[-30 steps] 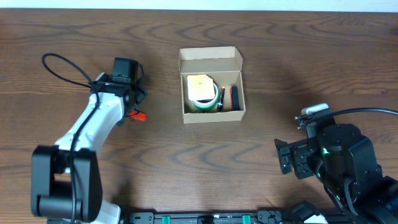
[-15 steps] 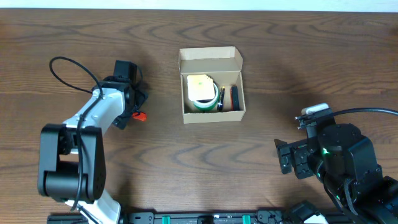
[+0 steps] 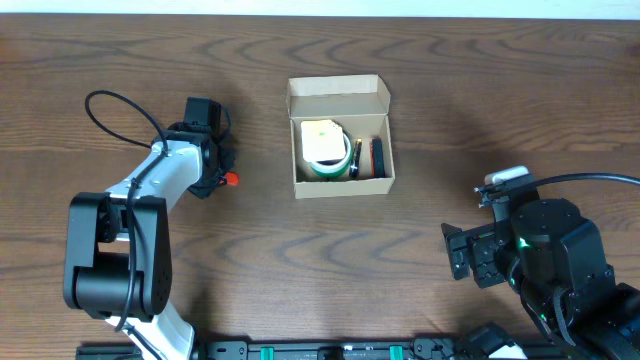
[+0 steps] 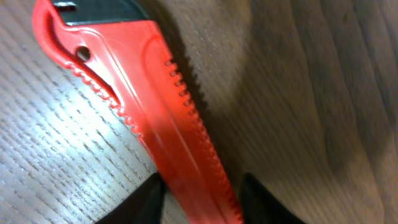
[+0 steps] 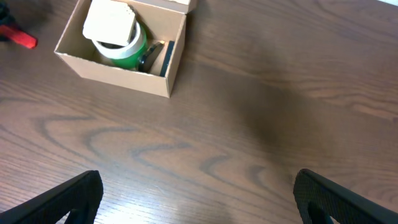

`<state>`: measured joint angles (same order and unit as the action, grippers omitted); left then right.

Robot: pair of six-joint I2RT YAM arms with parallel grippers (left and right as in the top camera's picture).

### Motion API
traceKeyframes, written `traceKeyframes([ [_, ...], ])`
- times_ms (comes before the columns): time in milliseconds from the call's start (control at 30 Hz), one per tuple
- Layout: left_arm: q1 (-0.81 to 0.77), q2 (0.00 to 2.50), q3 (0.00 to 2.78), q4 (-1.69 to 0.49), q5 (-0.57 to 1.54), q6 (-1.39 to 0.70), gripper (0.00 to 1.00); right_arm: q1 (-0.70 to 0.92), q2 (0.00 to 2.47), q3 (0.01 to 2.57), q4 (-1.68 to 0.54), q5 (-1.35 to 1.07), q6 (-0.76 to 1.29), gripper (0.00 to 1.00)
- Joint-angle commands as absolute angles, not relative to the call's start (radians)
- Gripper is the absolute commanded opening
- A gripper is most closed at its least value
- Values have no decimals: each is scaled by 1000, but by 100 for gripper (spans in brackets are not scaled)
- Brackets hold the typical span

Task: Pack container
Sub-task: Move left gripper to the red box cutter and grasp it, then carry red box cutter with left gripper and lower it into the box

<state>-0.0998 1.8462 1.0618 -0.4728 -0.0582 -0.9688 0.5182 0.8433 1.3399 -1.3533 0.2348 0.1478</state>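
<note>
The container [image 3: 343,186] stands on the table [image 3: 300,270], about midway between the two arms, its flap lid raised on the far side and the interior exposed. The right arm [image 3: 545,260] is parked well apart from the container, to its near right. The right fingers [image 5: 68,199] are spread wide with nothing between them. The left arm [image 3: 160,180] reaches to a spot left of the container and does not touch it. Inside the container, a pale block [image 3: 322,138] lies on a green roll [image 3: 336,169] in the left part, with dark items [image 3: 375,157] upright along the right wall; their type cannot be made out. A red tool [image 4: 155,106] with a toothed edge lies flat to the left of the container. The left fingers [image 4: 146,202] flank its handle closely; whether they pinch it cannot be told.
</note>
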Motion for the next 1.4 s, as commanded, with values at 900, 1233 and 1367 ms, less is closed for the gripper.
traceKeyframes([
  [900, -401, 1476, 1232, -519, 282, 597, 6, 511, 843, 1341, -1354, 235, 133, 99],
  [1233, -574, 1556, 1232, -481, 132, 1052, 6, 511, 843, 1341, -1354, 235, 133, 99],
  [1367, -585, 1595, 1232, -464, 138, 1061, 6, 511, 843, 1341, -1354, 235, 133, 99],
])
